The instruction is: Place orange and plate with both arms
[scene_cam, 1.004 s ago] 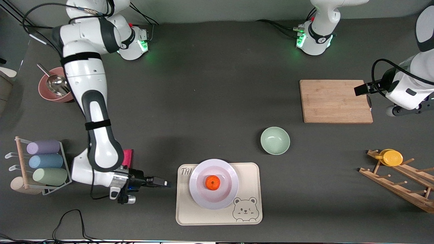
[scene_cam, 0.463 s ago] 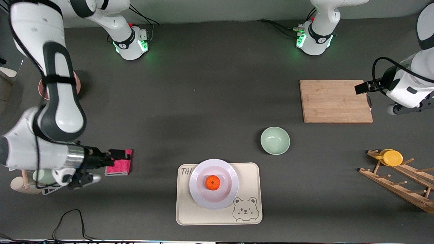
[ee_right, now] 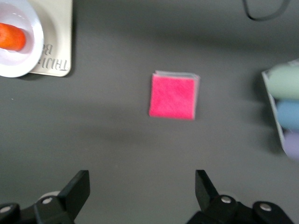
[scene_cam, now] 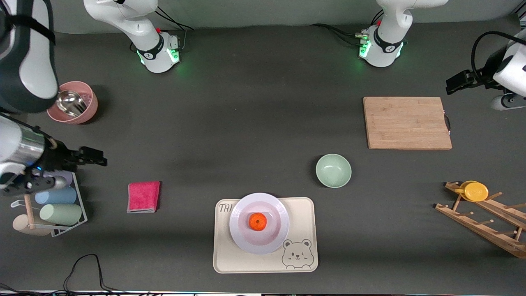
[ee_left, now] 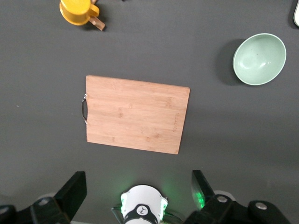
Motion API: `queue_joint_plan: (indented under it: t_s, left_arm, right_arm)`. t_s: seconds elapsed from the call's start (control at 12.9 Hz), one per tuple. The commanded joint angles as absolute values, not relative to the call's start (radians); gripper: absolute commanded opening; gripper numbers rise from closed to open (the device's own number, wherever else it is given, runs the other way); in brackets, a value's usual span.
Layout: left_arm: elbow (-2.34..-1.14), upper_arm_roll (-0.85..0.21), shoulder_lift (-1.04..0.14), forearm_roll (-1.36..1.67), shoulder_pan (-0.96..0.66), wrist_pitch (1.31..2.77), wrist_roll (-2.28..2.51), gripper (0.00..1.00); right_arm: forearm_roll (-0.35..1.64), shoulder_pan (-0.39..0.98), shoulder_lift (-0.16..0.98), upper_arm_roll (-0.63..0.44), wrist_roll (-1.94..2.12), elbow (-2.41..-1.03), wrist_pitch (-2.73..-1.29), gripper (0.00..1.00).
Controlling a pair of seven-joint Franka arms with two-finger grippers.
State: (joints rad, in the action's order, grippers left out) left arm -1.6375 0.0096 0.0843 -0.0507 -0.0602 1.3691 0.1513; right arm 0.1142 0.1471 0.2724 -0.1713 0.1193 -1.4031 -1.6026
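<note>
The orange (scene_cam: 257,221) rests on the plate (scene_cam: 259,223), on the tray (scene_cam: 265,263). I see both the left gripper (ee_left: 138,186) and right gripper (ee_right: 142,186) spread apart, holding nothing. I judge a bumped tray could roll the fruit off.

Small orange (scene_cam: 257,221) resting in centre of pale round plate (scene_cam: 243,232), plate flat on beige tray (scene_cam: 263,263)

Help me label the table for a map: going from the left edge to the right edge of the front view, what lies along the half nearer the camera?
Cup rack → pink cloth → bear tray holding the plate and orange → green bowl → wooden rack with the yellow cup.
</note>
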Motion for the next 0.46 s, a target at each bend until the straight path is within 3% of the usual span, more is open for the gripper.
queue_joint_plan:
  t_s: [0.0, 0.39]
  left_arm:
    - [-1.6, 0.038, 0.064, -0.078, -0.097, 1.361, 0.126, 1.0]
    - [-1.608, 0.061, 0.063, -0.098, -0.113, 1.368, 0.13, 1.0]
  right_arm:
    - [0.04, 0.126, 0.167, -0.158, 0.072, -1.45, -1.559, 1.0]
    - [0.02, 0.107, 0.126, -0.182, 0.071, -1.453, -1.516, 1.0]
